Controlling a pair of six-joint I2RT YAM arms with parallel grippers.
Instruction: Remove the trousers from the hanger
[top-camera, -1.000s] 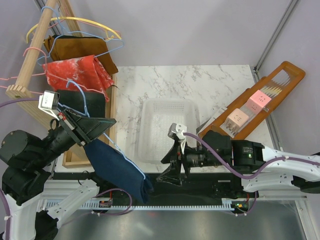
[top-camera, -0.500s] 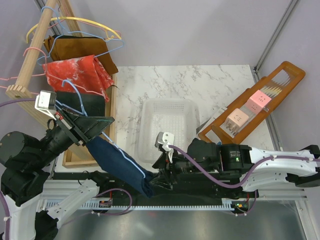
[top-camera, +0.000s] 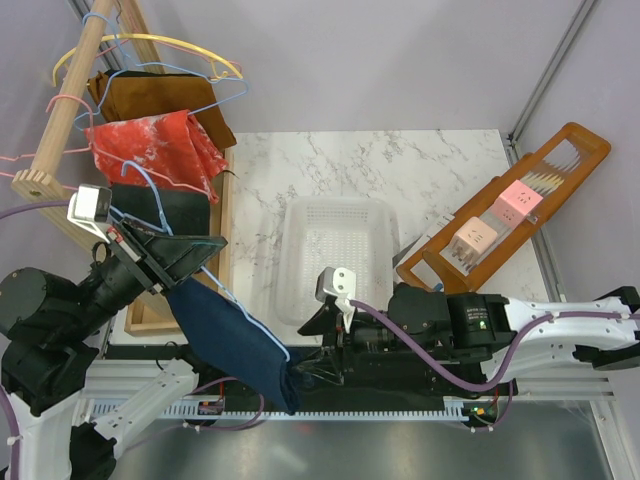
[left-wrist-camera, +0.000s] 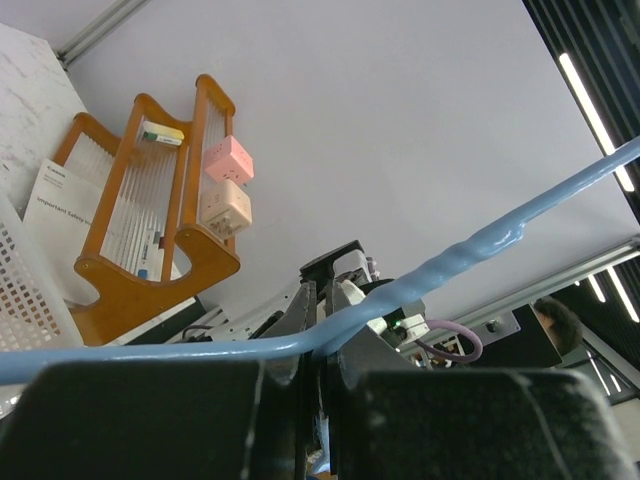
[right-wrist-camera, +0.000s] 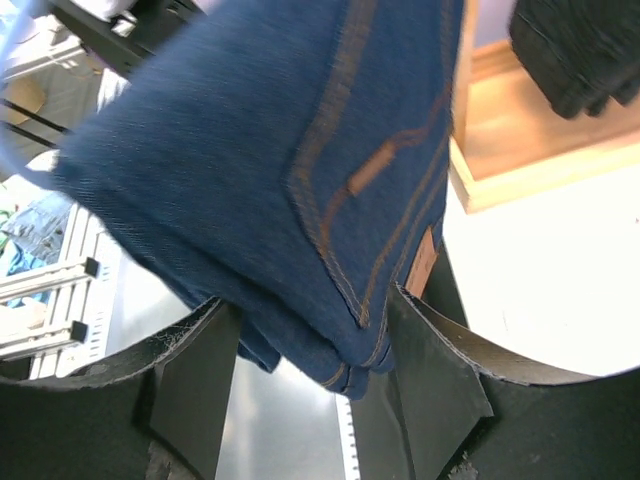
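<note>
Your right arm has moved slightly left, still at the front of the white basket (top-camera: 335, 205). Its right claw (top-camera: 300, 372) now sits at the lower end of the dark blue denim trousers (top-camera: 235, 335), where a second ago it was clear of them. Your left arm has barely shifted. In the right wrist view, the right claw (right-wrist-camera: 310, 330) has one finger on each side of the folded denim (right-wrist-camera: 280, 150). The cloth lies between the open fingers, which are not yet pinching the fold, with the brown waist patch (right-wrist-camera: 422, 262) just above the right-hand finger. The denim hangs slanted from the blue hanger (top-camera: 255, 320) at the table's left edge down past the near edge, and it is not yet off the hanger. Your left claw (top-camera: 218, 245) is pressed together on that hanger, and in its wrist view the blue wire (left-wrist-camera: 450, 265) runs out from between the dark fingers (left-wrist-camera: 150, 410). The black trousers (top-camera: 165, 208) hang on the wooden rack (top-camera: 60, 120) along the left edge, behind your left arm.
</note>
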